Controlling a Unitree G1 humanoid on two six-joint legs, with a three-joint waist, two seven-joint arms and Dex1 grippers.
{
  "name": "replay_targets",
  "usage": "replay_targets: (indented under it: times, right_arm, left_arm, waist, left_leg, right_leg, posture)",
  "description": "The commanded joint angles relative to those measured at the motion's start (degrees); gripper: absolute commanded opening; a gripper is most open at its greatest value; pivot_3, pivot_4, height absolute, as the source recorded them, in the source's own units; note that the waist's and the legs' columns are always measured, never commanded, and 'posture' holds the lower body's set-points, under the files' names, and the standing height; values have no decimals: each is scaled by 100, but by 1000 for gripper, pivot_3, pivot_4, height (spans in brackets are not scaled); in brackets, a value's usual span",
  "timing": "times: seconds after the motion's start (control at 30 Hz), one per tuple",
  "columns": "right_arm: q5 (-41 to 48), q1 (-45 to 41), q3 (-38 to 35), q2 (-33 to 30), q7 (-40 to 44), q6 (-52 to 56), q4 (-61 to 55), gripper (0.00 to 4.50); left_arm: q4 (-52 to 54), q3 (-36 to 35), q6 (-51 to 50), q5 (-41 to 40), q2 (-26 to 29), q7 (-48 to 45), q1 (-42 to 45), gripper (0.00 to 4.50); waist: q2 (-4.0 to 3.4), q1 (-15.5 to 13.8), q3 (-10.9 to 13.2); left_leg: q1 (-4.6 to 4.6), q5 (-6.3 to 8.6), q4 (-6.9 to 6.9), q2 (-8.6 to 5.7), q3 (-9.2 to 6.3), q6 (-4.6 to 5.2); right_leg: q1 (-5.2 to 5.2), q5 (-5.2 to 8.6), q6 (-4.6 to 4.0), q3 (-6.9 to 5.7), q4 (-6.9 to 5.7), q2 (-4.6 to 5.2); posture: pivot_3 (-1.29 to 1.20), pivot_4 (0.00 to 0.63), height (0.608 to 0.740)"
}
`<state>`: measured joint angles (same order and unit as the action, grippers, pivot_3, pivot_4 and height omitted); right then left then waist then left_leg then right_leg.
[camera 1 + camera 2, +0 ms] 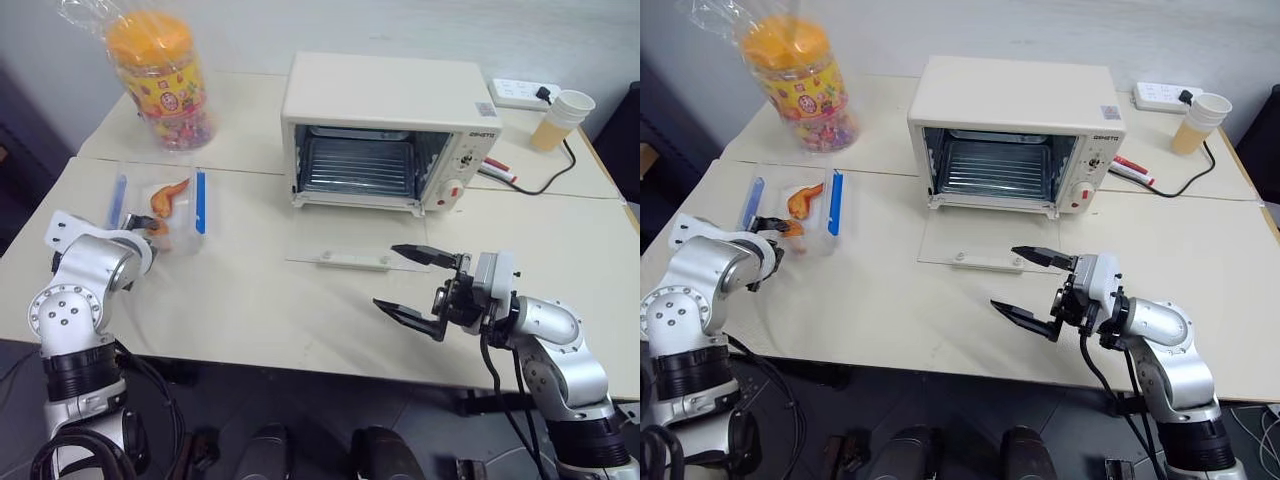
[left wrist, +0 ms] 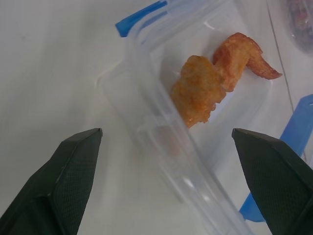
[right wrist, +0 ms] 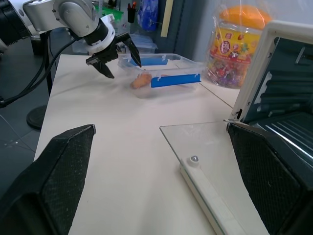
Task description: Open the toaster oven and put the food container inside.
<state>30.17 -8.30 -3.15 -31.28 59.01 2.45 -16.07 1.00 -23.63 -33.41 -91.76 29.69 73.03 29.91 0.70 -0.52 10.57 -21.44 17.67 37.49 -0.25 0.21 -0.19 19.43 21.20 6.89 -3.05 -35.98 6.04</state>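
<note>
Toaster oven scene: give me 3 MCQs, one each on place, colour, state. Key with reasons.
1. Where is the food container?
A. on the oven rack
B. on the table, left of the toaster oven
C. in the right claw

2. What colour are the container's clips?
A. blue
B. red
C. green

3. How is the oven door?
A. shut
B. half open
C. dropped flat on the table

Key: B, it sits on the table at the left claw, which is open around it; A, blue strips run along both sides; C, the glass lies flat before the open oven, near the open right claw.
</note>
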Motion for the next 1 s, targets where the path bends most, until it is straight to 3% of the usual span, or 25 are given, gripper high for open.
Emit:
replay_targets:
  times: [0.03, 0.27, 0.5, 0.93, 1.0]
  right_arm:
    - [50, 66, -165, -74, -66, -66, -322, 4500]
    - [77, 58, -125, -59, -118, -19, -334, 4500]
    - [61, -39, -103, -32, -116, -32, -238, 4500]
    - [36, -204, -18, 32, -105, -68, -84, 4500]
    - [27, -217, -6, 43, -98, -83, -62, 4500]
  left_arm:
    - [-120, -110, -169, 55, 15, -138, 173, 4491]
    - [-379, -213, -380, 148, 22, -175, 243, 3128]
    - [-458, -434, -502, 344, 99, -174, 260, 1346]
    - [-974, -423, -1864, 215, 881, -703, 319, 1346]
    - [-1113, -387, -2112, 247, 992, -865, 357, 998]
  waist:
    - [0, -4, 0]
    - [1, -2, 0]
    - [1, 0, 0]
    - [1, 57, 0]
    - [1, 52, 0]
  left_leg:
    - [0, 0, 0, 0, 0, 0]
    - [0, 0, 0, 3, 0, 0]
    - [1, 0, 0, 3, 1, -1]
    - [1, -1, -4, 4, 1, -3]
    - [1, -1, -5, 4, 0, -3]
  right_leg:
    - [0, 0, 0, 0, 0, 0]
    - [2, 0, 0, 1, -2, -1]
    - [2, 0, 0, 2, -2, -1]
    - [9, 0, 0, 4, -8, 0]
    - [9, 0, 0, 4, -8, 2]
  posture:
    - [0, 150, 740]
    - [0, 150, 740]
    - [0, 150, 740]
    - [0, 150, 740]
    - [0, 150, 740]
